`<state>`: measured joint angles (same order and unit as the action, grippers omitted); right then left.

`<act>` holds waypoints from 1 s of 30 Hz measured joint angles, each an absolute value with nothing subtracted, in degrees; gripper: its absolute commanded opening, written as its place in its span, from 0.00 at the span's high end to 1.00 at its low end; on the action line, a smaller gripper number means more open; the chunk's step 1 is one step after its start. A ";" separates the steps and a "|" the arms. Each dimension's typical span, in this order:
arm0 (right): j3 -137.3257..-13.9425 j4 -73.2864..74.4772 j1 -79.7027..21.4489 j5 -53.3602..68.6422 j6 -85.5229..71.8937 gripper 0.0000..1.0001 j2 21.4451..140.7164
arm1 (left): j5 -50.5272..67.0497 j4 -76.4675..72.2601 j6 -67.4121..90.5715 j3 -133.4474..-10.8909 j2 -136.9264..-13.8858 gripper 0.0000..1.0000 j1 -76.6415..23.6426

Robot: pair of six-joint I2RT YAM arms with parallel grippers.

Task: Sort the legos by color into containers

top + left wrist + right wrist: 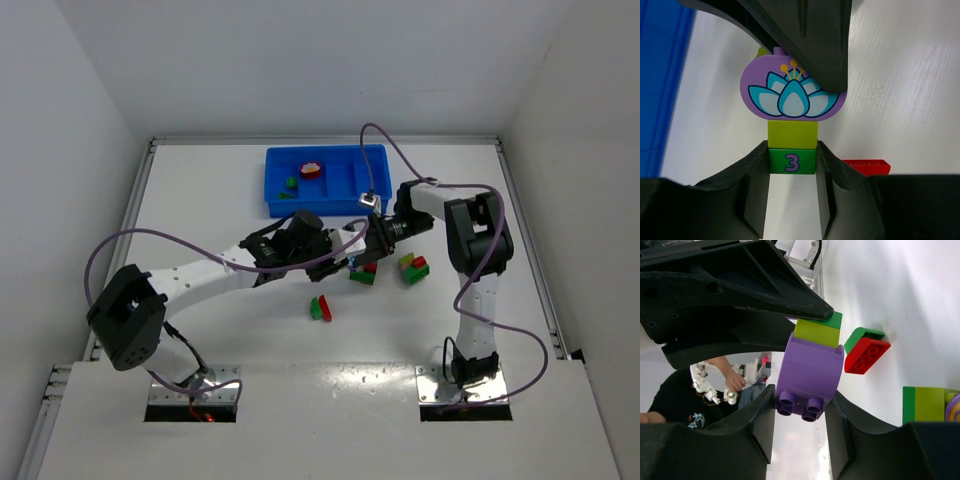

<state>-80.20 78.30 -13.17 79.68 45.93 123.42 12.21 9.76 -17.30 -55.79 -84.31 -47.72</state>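
Observation:
A small stack of legos hangs between my two grippers above the table's middle: a purple flower brick (771,97), a lime brick (792,135) and a green brick marked 3 (792,161). My left gripper (792,161) is shut on the green brick. My right gripper (801,405) is shut on the purple brick (810,372), its fingers (762,415) pressed against both sides. From above, the left gripper (340,262) and right gripper (374,238) meet nose to nose. The blue tray of containers (340,195) lies behind them, with a red piece (311,170) and a green brick (291,182) inside.
Loose legos lie on the white table: a red-and-green pair (363,273) under the grippers, a mixed clump (414,268) to its right, and a red-and-green pair (320,308) nearer the bases. A red brick (866,166) shows beside my left fingers.

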 measured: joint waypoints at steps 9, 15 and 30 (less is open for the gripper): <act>-79.24 78.28 -9.65 79.53 46.59 1.00 120.57 | 11.53 6.79 -17.28 -54.13 -83.77 0.86 -47.57; -79.53 78.19 -1.69 79.55 46.98 1.00 115.44 | 10.90 8.71 -17.28 -49.43 -81.62 0.87 -45.98; -79.07 58.94 1.67 65.30 29.28 1.00 102.54 | 7.88 10.83 -6.63 -67.13 -88.68 0.92 -33.65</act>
